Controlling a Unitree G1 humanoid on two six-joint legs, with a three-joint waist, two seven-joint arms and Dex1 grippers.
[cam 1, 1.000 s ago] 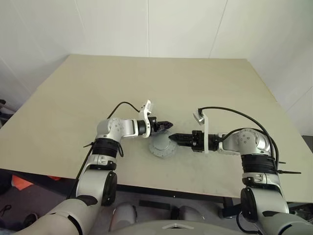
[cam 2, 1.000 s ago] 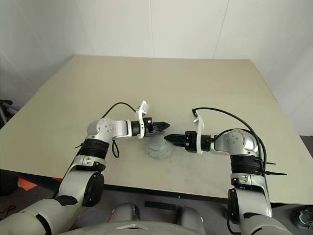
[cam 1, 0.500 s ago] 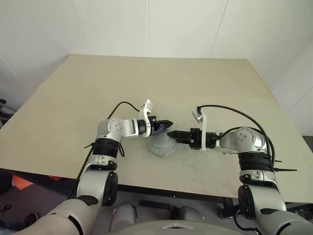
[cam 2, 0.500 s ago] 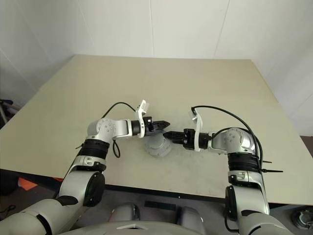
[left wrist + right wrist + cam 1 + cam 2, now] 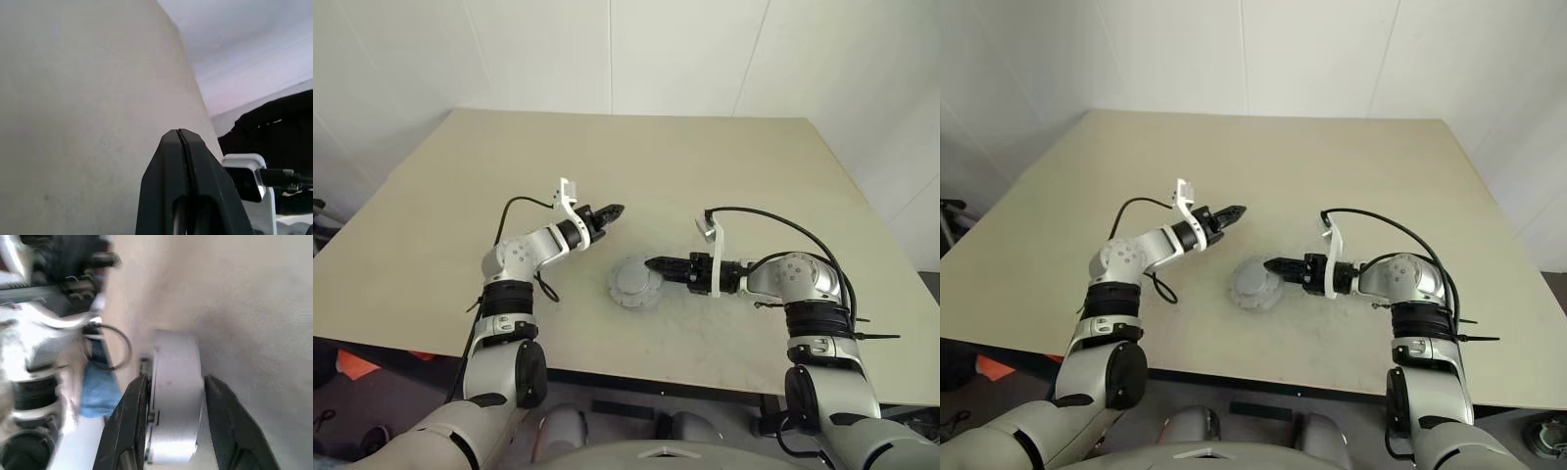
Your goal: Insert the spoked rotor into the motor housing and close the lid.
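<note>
A round grey lid lies flat on the table near the front middle, covering the motor housing, whose silver wall shows edge-on in the right wrist view. The spoked rotor is hidden. My right gripper reaches in from the right to the disc's far-right rim. Its jaws are partly open with the housing between them: one finger lies against the lid side, the other sits a hair off the far side. My left gripper hovers up and to the left of the lid, shut on nothing, fingertips pressed together.
The beige table stretches wide behind and to both sides of the housing. Black cables loop from each wrist, the right one arching over the forearm. White walls stand beyond the far edge.
My left gripper has swung up and to the left, off the lid, staying shut. The right gripper has stayed at the housing's rim and its jaws have narrowed a little.
</note>
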